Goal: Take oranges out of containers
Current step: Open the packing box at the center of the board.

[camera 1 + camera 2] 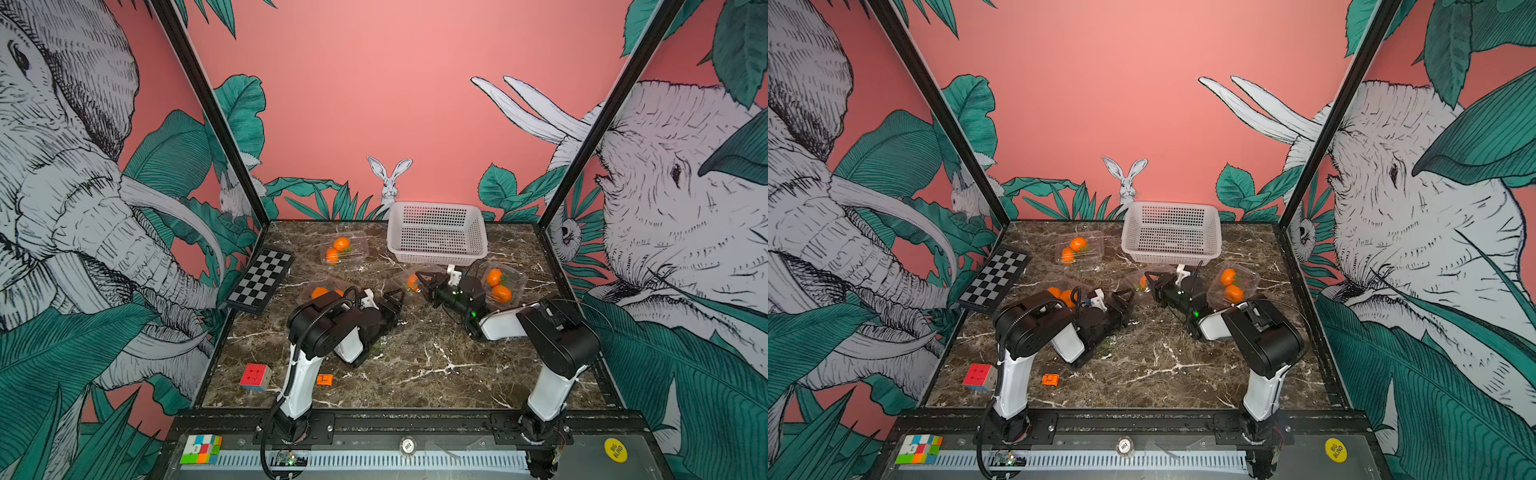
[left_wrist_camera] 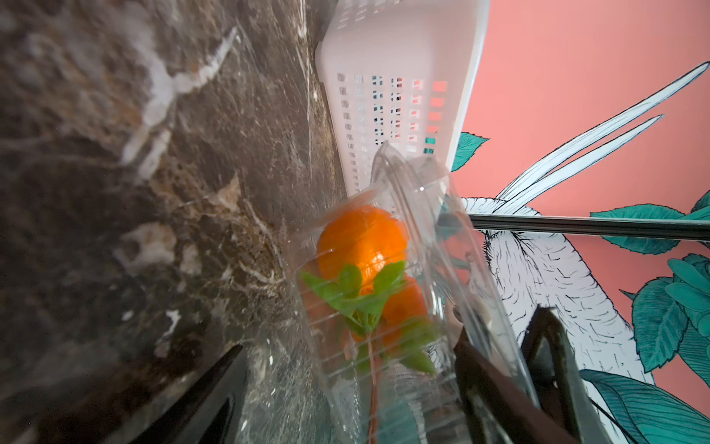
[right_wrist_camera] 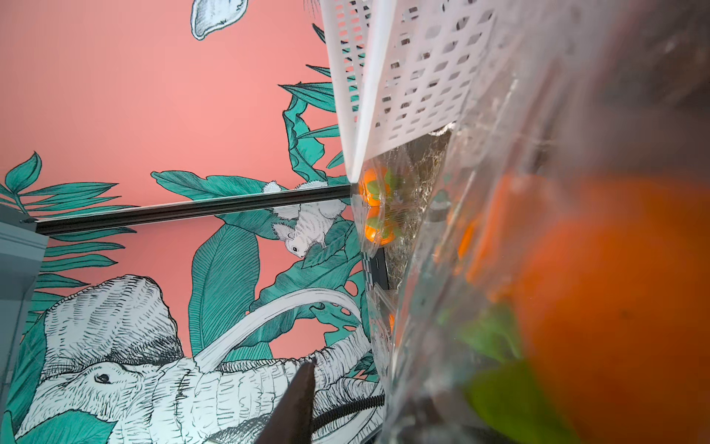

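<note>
oranges (image 2: 361,238) in the container (image 2: 418,180) beside the basket (image 2: 384,57) sit between the spread jaws of our left end effector (image 2: 347,342); whether the right end effector (image 1: 422,280) grips, we cannot tell. only top views show the "big blind" disc (image 1: 615,450).

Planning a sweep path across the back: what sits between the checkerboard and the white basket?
Between the checkerboard and the white basket sits one clear container holding two oranges, apart from both; both top views show it.
</note>
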Controlling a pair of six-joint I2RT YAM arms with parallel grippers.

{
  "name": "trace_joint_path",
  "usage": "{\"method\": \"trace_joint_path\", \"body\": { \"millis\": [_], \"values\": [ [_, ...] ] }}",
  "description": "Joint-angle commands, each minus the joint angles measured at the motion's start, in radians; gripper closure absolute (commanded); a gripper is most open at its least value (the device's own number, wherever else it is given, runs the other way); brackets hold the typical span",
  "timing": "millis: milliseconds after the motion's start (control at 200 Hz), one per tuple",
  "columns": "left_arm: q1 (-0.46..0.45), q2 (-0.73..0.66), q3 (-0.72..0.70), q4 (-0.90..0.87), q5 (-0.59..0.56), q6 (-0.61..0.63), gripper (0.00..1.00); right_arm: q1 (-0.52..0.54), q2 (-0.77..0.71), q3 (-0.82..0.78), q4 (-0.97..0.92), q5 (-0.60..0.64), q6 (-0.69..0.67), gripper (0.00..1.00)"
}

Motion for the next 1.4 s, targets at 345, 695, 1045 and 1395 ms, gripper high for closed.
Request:
{"method": "trace_joint_path", "body": {
  "millis": [345,695,1045,1395],
  "values": [
    [-0.03,0.059,-0.029,-0.13,0.069,0.048,0.15,0.084,0.036,0.032,0.113,-0.061,0.058,0.63],
    [-0.026,-0.022,-0.053,-0.213,0.06,0.091,0.15,0.045,-0.107,0.089,-0.132,-0.098,-0.097,0.5],
    [0.018,-0.195,-0.024,-0.468,0.115,0.155,0.1,-0.095,-0.247,0.171,-0.502,-0.206,-0.302,0.31],
    [0.11,-0.497,0.103,-1.05,0.211,0.344,0.01,-0.123,-0.354,0.352,-1.177,-0.148,-0.746,0.01]
  ]
}}
